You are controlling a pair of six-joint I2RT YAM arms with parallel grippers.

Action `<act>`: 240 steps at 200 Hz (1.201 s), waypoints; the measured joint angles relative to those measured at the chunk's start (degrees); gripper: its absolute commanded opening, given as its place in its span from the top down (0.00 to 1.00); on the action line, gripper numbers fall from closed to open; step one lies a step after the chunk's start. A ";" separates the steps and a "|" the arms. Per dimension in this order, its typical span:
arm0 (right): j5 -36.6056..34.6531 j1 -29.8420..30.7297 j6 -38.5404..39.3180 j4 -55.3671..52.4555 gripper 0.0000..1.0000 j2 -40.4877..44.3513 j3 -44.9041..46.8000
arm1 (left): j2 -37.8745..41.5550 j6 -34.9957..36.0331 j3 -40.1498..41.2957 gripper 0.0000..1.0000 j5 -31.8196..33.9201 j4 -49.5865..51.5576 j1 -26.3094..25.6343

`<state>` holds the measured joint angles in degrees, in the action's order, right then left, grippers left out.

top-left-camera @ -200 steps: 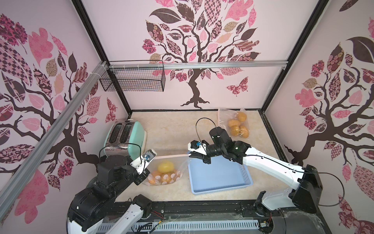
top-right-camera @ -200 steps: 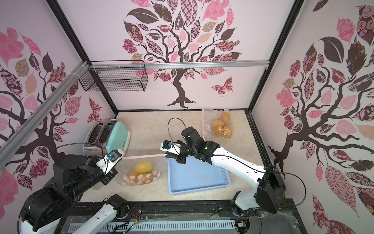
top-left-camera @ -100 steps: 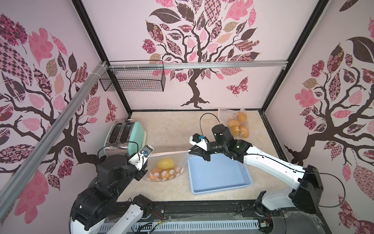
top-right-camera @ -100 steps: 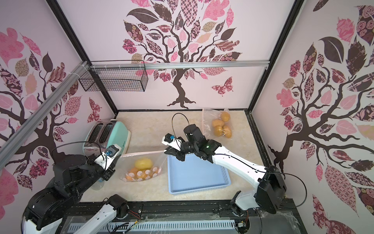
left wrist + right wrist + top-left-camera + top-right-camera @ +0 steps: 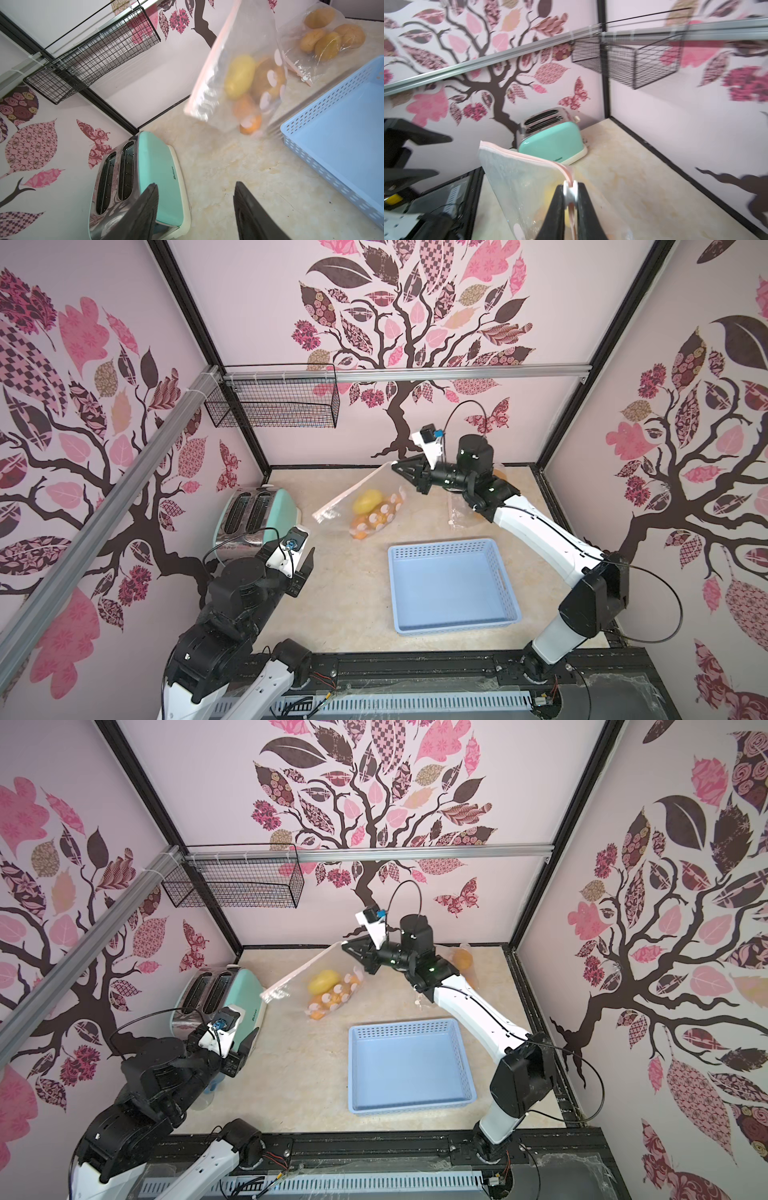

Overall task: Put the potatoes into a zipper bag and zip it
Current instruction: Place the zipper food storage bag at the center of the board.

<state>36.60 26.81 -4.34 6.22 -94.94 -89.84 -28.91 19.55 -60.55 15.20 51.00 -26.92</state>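
A clear zipper bag [image 5: 345, 499] with a pink zip strip hangs slanted above the table, its low corner well clear of the surface. Inside it lie several potatoes [image 5: 376, 517], orange-brown ones and one yellow-green one [image 5: 241, 76]. My right gripper [image 5: 397, 466] is shut on the bag's white zip slider [image 5: 570, 192] at the high corner, and the pink strip runs away from it. My left gripper [image 5: 195, 184] is open and empty next to the toaster, well apart from the bag [image 5: 216, 87]. Both top views show the same, with the right gripper [image 5: 347, 946] above the bag [image 5: 291, 979].
A second clear bag of potatoes [image 5: 324, 37] lies at the back right, partly behind my right arm. A light blue basket [image 5: 451, 585] sits front centre. A mint toaster [image 5: 266, 514] stands at the left. A black wire basket [image 5: 274, 400] hangs on the back wall rail.
My left gripper opened, let go of the bag's end and drew back toward the toaster. My right gripper lifted the bag up and toward the back wall.
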 measured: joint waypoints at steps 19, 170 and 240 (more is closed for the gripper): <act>-3.30 -7.50 -1.73 0.28 1.00 -1.46 -0.74 | -0.04 -2.56 1.16 0.38 -1.99 -1.20 0.00; -17.22 -15.93 3.93 16.74 0.86 3.02 44.37 | -4.00 -16.41 10.49 0.33 -17.42 -8.28 0.00; -12.22 -15.30 0.70 17.97 0.22 6.78 43.41 | -6.14 -24.83 14.53 0.23 -14.49 -14.62 0.00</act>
<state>24.38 11.51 -3.64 24.18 -88.16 -46.44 -35.05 -5.28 -46.02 0.71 36.38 -26.92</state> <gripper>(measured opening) 0.714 0.742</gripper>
